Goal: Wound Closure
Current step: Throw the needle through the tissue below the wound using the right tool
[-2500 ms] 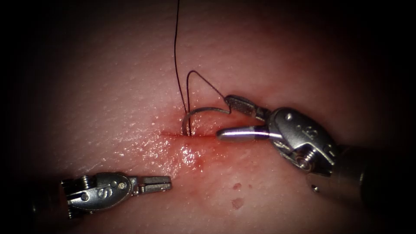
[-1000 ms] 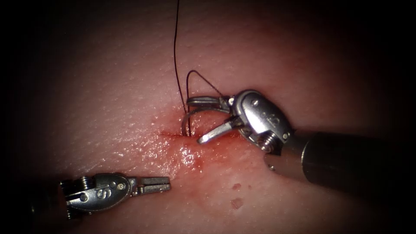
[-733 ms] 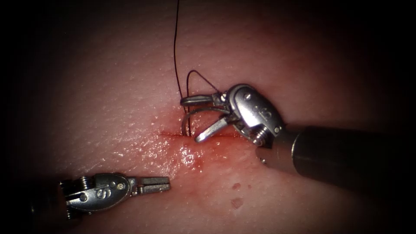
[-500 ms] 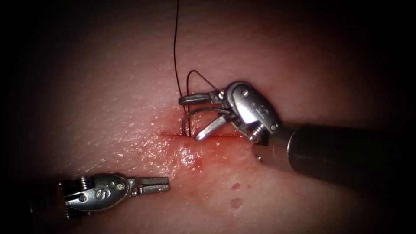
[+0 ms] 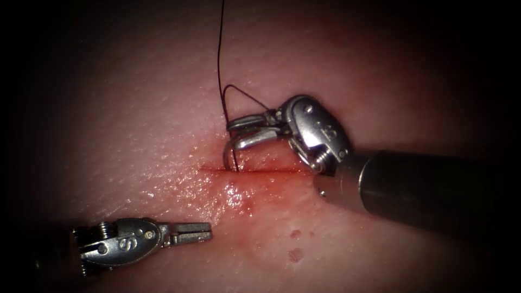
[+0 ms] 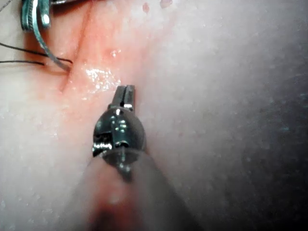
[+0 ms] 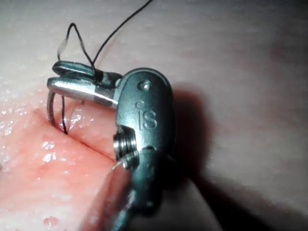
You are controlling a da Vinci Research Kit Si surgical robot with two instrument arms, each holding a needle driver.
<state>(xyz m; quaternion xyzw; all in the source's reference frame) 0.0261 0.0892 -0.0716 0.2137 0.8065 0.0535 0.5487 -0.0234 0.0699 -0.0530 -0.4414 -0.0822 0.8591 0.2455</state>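
— What does the right pincer [image 5: 244, 130] hold?

— The needle [image 5: 228, 154]. Its jaws are clamped on the upper part of the curve, just above the cut [image 5: 255, 170]. Half a second ago the lower jaw hung open below the needle; now both jaws lie together on the steel. The right wrist view shows the same grip, the right pincer [image 7: 65, 79] closed on the needle [image 7: 50, 108] where it arches up out of the tissue [image 7: 231, 43].

— Is the needle in the tissue?

— Yes. In the endoscope view its curve runs down from the jaws and enters the tissue [image 5: 135, 108] at the cut, near the cut's left end. The left wrist view shows the needle [image 6: 45, 50] meeting the red line of the cut [image 6: 77, 62] as well.

— And the thread?

— The thread [image 5: 220, 54] drops from the top of the endoscope view to the needle's entry, and a small loop of it stands just above the right pincer. In the right wrist view the thread [image 7: 115, 31] passes over the jaws.

— The left pincer?

— The left pincer [image 5: 192, 233] rests low and left of the cut, well apart from the needle, jaws together and holding nothing. It has not moved over these last seconds. The left wrist view shows the left pincer [image 6: 125, 94] closed beside red fluid [image 6: 98, 77] glistening on the tissue.
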